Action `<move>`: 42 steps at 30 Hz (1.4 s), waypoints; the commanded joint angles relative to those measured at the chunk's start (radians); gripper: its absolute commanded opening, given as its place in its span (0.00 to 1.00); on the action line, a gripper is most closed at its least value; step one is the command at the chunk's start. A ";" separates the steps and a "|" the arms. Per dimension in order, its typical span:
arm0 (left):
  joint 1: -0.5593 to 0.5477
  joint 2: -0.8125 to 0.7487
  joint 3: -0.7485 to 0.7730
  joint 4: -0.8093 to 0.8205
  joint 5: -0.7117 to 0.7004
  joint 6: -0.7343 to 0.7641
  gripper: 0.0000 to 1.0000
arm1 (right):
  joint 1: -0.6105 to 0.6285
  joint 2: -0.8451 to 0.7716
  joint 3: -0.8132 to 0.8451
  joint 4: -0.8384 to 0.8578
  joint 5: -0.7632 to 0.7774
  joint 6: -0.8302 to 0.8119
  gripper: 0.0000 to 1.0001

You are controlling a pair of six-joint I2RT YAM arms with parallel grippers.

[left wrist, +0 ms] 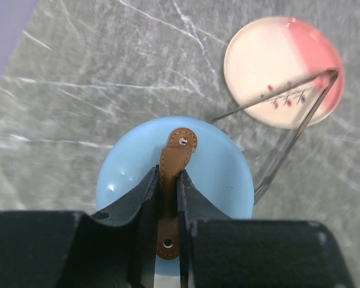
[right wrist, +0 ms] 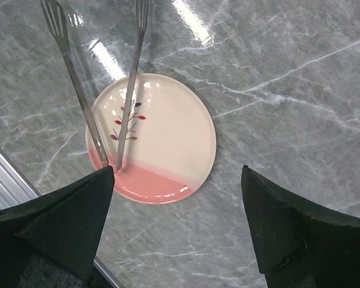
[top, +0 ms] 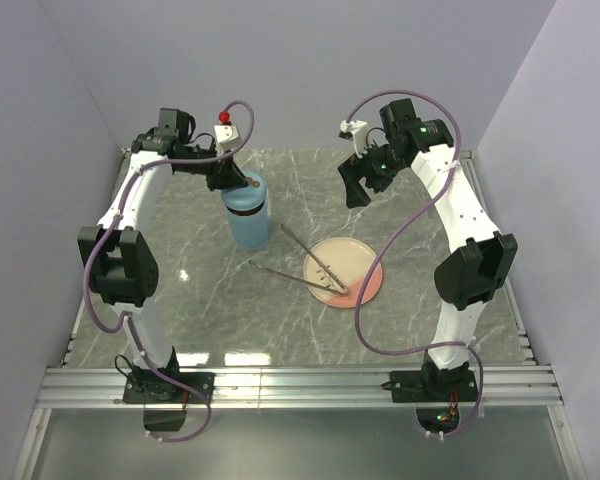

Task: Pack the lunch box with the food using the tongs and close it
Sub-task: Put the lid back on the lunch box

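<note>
here's the pair: white-shelled left arm (top: 127,205) and white-shelled right arm (top: 465,205), both broken up by chunky black joint housings, each trailed by a looping mauve cable (top: 242,103). black bolted bases (top: 167,386) underneath. up close, the right gripper (right wrist: 177,174) shows matte black wedge-shaped fingers (right wrist: 294,234).

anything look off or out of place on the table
Only the tongs: they lie half on the plate, joined end on its pink side, both arms sticking out onto the table. Nothing looks spilled or damaged.
</note>
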 commanded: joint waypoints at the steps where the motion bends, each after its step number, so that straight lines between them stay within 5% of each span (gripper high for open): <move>1: -0.003 -0.083 -0.114 0.203 0.042 -0.188 0.00 | -0.008 -0.007 0.016 -0.007 -0.010 -0.006 0.93; 6: -0.003 -0.163 -0.327 0.478 -0.013 -0.398 0.00 | -0.010 -0.018 -0.015 0.019 -0.021 0.013 0.93; 15: -0.001 -0.191 -0.401 0.601 -0.105 -0.455 0.00 | -0.008 -0.010 -0.013 0.024 -0.022 0.020 0.93; 28: 0.000 -0.199 -0.358 0.432 -0.079 -0.331 0.00 | -0.010 -0.002 -0.016 0.029 -0.016 0.028 0.93; 42: -0.001 -0.208 -0.414 0.480 -0.096 -0.346 0.00 | -0.008 -0.006 -0.024 0.039 -0.015 0.047 0.93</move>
